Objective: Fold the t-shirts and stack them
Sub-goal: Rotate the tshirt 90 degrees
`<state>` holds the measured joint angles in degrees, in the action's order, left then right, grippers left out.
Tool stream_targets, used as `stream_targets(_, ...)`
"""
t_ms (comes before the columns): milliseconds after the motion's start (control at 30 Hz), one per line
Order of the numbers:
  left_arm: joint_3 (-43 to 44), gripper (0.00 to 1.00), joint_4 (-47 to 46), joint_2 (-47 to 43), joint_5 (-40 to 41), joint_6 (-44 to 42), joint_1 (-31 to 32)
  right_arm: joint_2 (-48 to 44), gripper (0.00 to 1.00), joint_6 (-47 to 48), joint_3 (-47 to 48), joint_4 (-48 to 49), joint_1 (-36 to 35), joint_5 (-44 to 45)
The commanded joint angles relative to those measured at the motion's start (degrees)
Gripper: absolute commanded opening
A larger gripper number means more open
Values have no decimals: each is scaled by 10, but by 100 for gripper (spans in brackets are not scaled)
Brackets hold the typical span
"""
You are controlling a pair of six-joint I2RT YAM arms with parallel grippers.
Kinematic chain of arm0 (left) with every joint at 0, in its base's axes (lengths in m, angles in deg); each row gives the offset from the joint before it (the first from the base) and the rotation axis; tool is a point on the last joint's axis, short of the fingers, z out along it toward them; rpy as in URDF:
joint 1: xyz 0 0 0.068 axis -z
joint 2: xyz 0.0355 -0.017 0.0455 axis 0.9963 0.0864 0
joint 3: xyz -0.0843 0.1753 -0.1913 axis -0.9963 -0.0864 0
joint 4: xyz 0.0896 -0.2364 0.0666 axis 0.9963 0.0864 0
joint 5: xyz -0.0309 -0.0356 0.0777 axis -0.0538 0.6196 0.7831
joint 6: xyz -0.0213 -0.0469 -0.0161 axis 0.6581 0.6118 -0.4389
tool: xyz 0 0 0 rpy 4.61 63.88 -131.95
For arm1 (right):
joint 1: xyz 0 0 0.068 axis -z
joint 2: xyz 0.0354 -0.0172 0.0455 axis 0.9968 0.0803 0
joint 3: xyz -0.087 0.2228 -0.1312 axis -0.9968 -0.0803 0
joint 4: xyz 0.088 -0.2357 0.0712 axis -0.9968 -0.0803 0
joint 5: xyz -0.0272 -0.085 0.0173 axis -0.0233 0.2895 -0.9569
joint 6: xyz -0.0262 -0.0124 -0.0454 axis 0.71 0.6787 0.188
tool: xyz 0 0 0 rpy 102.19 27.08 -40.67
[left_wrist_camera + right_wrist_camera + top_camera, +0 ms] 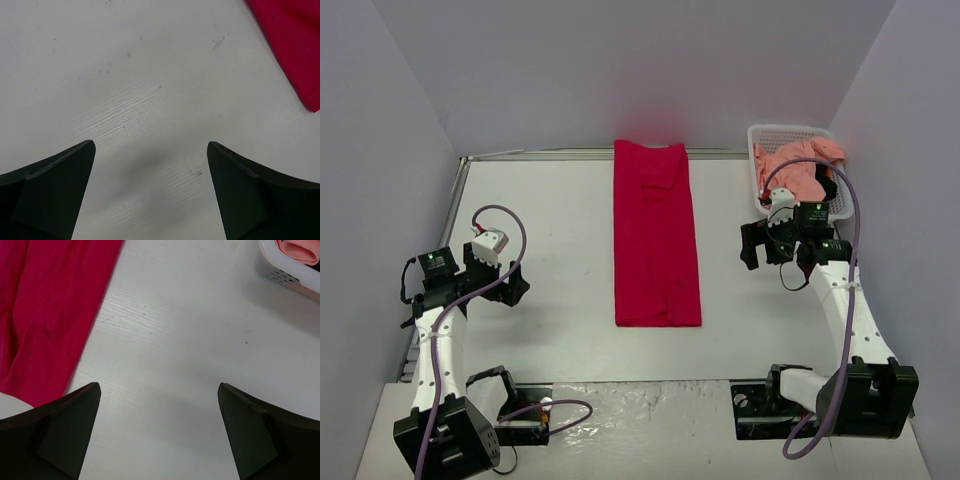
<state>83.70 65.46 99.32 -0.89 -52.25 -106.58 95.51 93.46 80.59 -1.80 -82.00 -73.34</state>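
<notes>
Black-fingered and empty, our left end effector (500,284) and right end effector (757,246) hover with jaws spread wide over the white table (550,200). They flank the crimson t-shirt (656,240), a long folded strip lying mid-table. We judge the next fold risky: pinching only the top layer would let the strip fall open, and uneven lifts would skew it. Farther off, the pink t-shirt (798,168) sits crumpled in the white basket (785,128) beside a black garment (834,192); tugging it could snag both. We count two end effectors, two t-shirts, one black garment, one basket.
</notes>
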Motion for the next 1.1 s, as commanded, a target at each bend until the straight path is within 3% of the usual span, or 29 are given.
stream_targets(0,27,94,8,-3,-17,-13,-4,7,100,-5,9,1,5,9)
stream_targets(1067,29,94,9,5,-18,-13,-4,14,100,-6,11,1,4,13)
